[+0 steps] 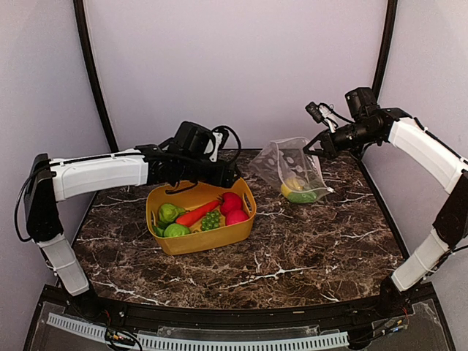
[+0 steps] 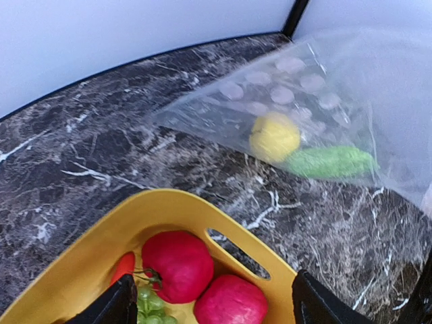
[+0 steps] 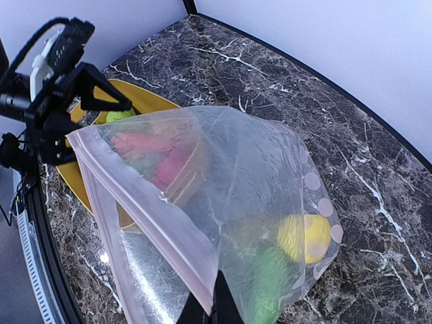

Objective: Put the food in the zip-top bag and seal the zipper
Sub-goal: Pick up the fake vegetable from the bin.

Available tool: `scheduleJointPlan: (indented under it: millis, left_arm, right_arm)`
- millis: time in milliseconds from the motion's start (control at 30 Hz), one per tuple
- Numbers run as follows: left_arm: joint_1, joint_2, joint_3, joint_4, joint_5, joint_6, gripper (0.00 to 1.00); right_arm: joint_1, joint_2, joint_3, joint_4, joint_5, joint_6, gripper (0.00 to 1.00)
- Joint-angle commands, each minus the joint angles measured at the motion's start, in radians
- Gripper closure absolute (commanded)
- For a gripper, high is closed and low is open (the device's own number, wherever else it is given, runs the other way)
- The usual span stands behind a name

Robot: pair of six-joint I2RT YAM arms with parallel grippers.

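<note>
Toy food sits in 2 places on the dark, white-veined table [image 1: 307, 248]. Toward the back right, the zip-top bag [image 1: 289, 164] is held up by 1 corner, and its low end rests on the stone with a yellow lemon [image 2: 275, 136] and a green cucumber [image 2: 331, 162] inside, touching each other. The only marking I can make out on the clear film is a patch of pale round dots. The right gripper [image 1: 314, 148] has its fingers [image 3: 219, 304] pressed together on the bag at the end of the zipper [image 3: 135, 196], a whitish strip that runs along the mouth edge and faces the front of the table. I cannot tell how far the mouth gapes. Left of the bag, and apart from it, stands the yellow tub [image 1: 197, 241] with a handle slot [image 2: 239, 253] in its wall. It holds 2 red balls [image 1: 231, 202] side by side, a red-orange carrot [image 1: 196, 213] lying slantwise, a bunch of green grapes [image 1: 210, 220] just in front of the carrot, and 2 green round ones [image 1: 169, 213] at the left end. The left gripper [image 1: 232, 177] hangs over the tub's back rim, its fingers [image 2: 113, 307] spread wide above the red balls with nothing between them.
</note>
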State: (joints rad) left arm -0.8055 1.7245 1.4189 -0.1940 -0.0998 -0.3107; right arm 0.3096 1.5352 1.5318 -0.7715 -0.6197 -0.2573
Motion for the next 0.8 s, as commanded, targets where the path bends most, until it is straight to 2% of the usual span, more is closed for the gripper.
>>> scheduleJointPlan:
  millis: [0,200,467,767]
  left_arm:
    - [-0.040,0.060,0.028,-0.087,0.053,0.020,0.22]
    - [-0.048,0.107,0.026,-0.074,0.054,-0.118,0.26]
    - [-0.052,0.155,0.046,-0.142,-0.003,-0.148,0.29]
    - [-0.052,0.221,0.098,-0.209,-0.093,-0.165,0.20]
  right_arm:
    - [0.006,-0.003,0.027,-0.014,0.009,-0.017,1.00]
    - [0.006,-0.023,0.006,-0.009,0.027,-0.022,1.00]
    - [0.006,-0.039,-0.020,-0.002,0.015,-0.026,1.00]
    - [0.006,-0.043,-0.006,-0.009,-0.005,-0.029,1.00]
